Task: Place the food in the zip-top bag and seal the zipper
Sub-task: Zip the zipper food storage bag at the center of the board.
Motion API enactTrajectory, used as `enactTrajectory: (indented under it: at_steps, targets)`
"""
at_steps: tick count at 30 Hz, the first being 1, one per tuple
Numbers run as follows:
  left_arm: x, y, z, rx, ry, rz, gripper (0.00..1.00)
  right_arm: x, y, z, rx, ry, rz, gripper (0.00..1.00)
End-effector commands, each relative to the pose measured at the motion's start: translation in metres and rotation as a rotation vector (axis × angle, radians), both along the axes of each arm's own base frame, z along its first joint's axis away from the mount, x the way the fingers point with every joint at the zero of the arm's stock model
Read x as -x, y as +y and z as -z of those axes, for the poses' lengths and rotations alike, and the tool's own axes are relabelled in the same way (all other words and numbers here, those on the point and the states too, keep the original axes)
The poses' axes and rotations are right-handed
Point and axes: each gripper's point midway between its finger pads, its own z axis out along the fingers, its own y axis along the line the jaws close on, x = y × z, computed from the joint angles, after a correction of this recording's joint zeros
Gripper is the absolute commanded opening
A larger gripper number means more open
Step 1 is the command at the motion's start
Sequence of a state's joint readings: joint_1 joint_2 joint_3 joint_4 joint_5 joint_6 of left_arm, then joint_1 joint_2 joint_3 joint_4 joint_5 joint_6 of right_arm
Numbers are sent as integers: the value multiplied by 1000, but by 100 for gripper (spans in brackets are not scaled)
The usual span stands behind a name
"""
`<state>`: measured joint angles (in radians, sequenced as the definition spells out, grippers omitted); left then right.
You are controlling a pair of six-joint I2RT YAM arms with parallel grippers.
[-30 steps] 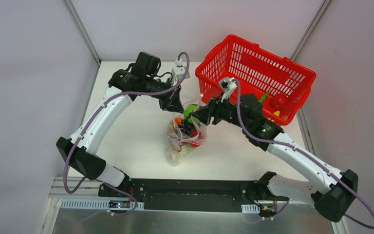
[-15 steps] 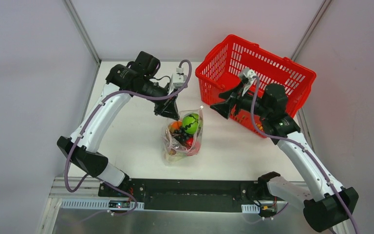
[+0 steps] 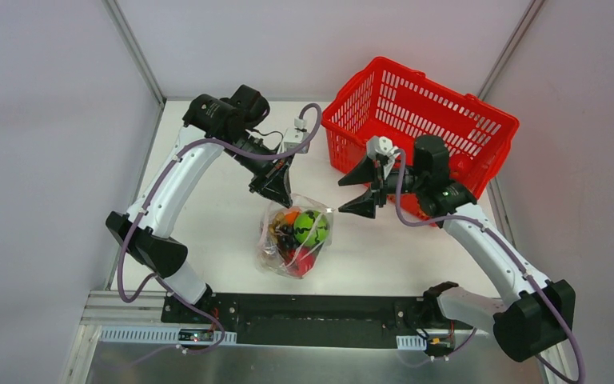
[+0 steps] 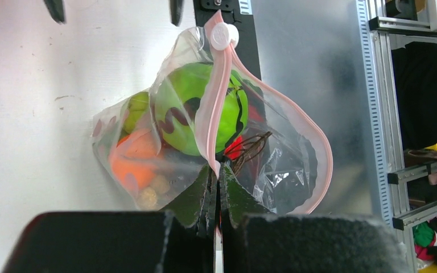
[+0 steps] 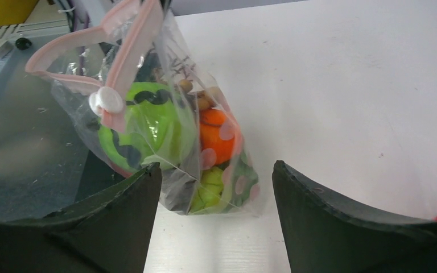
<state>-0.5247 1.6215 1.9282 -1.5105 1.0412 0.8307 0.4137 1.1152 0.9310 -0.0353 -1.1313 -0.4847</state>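
Note:
The clear zip-top bag (image 3: 281,254) sits on the white table, filled with food: a green ball (image 3: 313,226), an orange fruit (image 4: 134,159) and darker pieces. My left gripper (image 3: 280,198) is shut on the bag's pink zipper (image 4: 213,108) at the mouth's far-left end, holding it up. The mouth gapes open, and a white slider (image 4: 223,35) sits at the strip's other end. My right gripper (image 3: 340,198) stands open just right of the bag, nothing between its fingers. In the right wrist view the bag (image 5: 227,193) lies just ahead of the open jaws.
A red mesh basket (image 3: 448,104) stands at the back right, behind my right arm. The black base rail (image 3: 312,318) runs along the table's near edge. White walls close in the left and right sides.
My right gripper left the bag's mouth, swung towards the basket, then came back beside the bag, opening wider. My left gripper moved the bag slightly nearer.

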Motion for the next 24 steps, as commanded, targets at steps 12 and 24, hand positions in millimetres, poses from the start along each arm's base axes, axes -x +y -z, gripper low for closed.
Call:
enactTrajectory:
  at_steps: [12,24]
  targets:
    - [17,-7,-20,78,33,48,0,42,36,-16,-72,-131,-192,66]
    - [17,-6,-17,72,36,51,0,33,45,-12,-70,-110,-146,20]
